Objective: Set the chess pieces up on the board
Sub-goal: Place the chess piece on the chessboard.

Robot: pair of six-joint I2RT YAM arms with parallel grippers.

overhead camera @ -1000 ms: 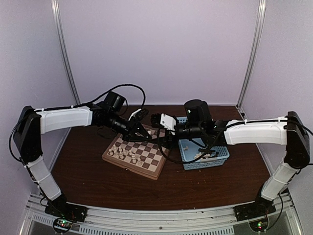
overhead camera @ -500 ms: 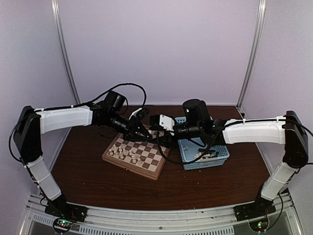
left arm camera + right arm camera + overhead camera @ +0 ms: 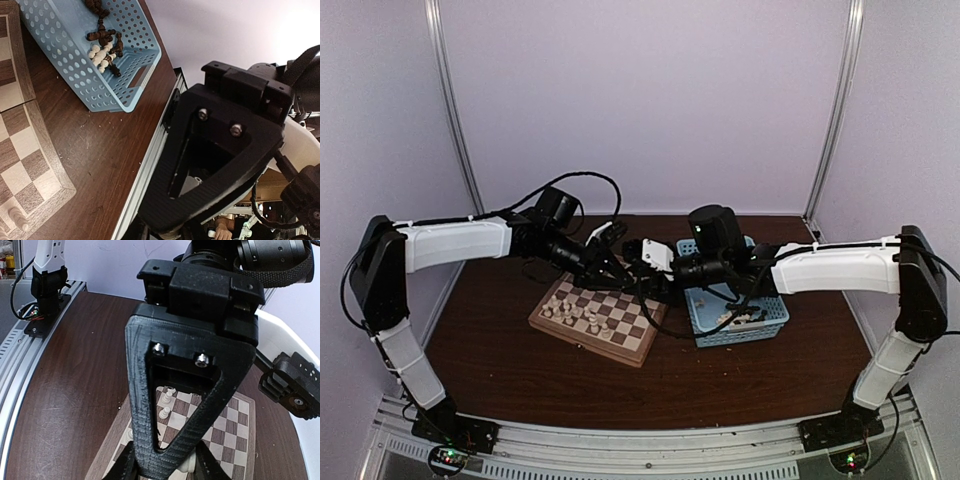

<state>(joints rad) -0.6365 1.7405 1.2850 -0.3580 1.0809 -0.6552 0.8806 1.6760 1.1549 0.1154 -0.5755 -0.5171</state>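
One dark wood table (image 3: 520, 370), board (image 3: 625, 330), blue basket (image 3: 745, 333); lilac walls (image 3: 640, 100).

Around table you have three plain pale-lilac panels: back wall (image 3: 640, 100), left wall (image 3: 370, 120), right wall (image 3: 910, 120). Metal post stands at each far corner of table: left post (image 3: 450, 110), right post (image 3: 835, 110). Table (image 3: 520, 370) top is dark brown wood grain; left wrist view shows you pale specks on it. Slotted aluminium rail (image 3: 650, 450) runs along near edge. Light is even and diffuse, shadows soft.
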